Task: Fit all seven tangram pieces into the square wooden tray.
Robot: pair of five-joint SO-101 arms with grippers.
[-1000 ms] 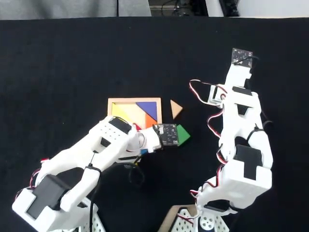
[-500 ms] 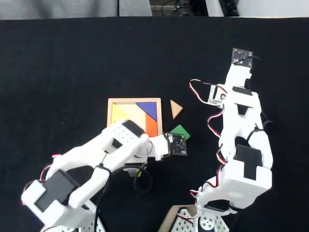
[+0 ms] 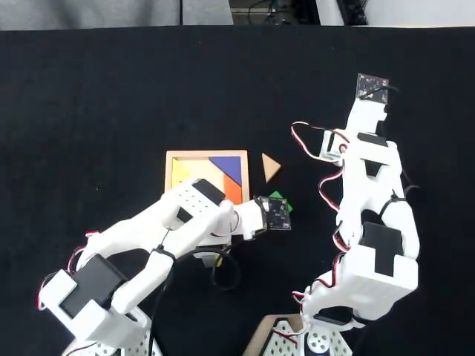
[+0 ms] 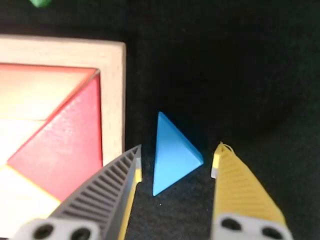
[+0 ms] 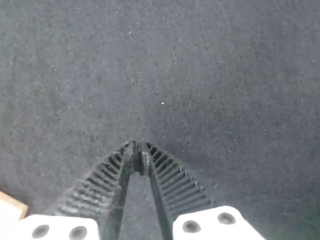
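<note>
Two white arms stand on a table covered edge to edge in matte black cloth. Along the top of the high view a strip of the room shows: grey at the upper left, dark clutter in the middle and a white surface at the upper right. The square wooden tray lies a little left of centre, with a yellow piece, a dark blue piece and an orange-red piece seated in it. Just right of the tray a bare-wood triangle lies on the cloth. Below it a green piece peeks out from under the left arm, which comes up from the lower left and covers the tray's lower edge. The right arm rises along the right side of the frame, well apart from the tray. In the left wrist view the left end effector is partly open. Its grey finger and yellow finger sit on either side of a small light blue triangle, which lies flat on the cloth just outside the tray's rim; whether either finger touches it cannot be told. In the right wrist view the right end effector is closed tip to tip with nothing held, above bare black cloth, with a pale wooden corner also in sight.
</note>
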